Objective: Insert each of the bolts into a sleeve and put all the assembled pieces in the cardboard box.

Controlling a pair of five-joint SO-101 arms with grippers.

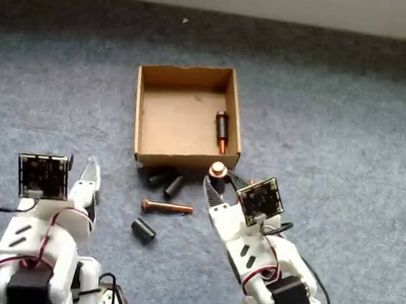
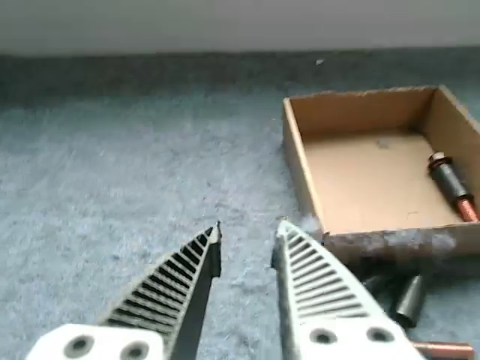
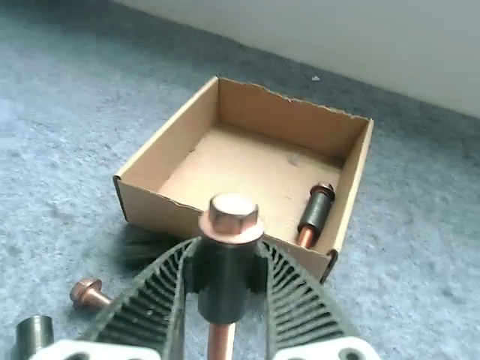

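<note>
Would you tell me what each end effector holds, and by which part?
The right end effector grips a sleeved bolt by its sleeve; left end effector holds nothing.

High view: right hand grips held piece, only its bolt head and sleeve top seen, just outside cardboard box front wall; the rest hidden betw. fingers. Dark sleeves bunched against that wall, in shadow, count unclear. Both arm bases cut off at btm edge.

Left wrist view: box wall beside boxed piece cut by pic edge; front wall blurred. Sleeves below it partly behind a left hand finger. Loose bolt: only a stretch of shank shows.

Right wrist view: held piece's shank end runs off edge. Loose bolt's shank hidden behind finger. Lone sleeve, farther from box, cut by edge.
</note>
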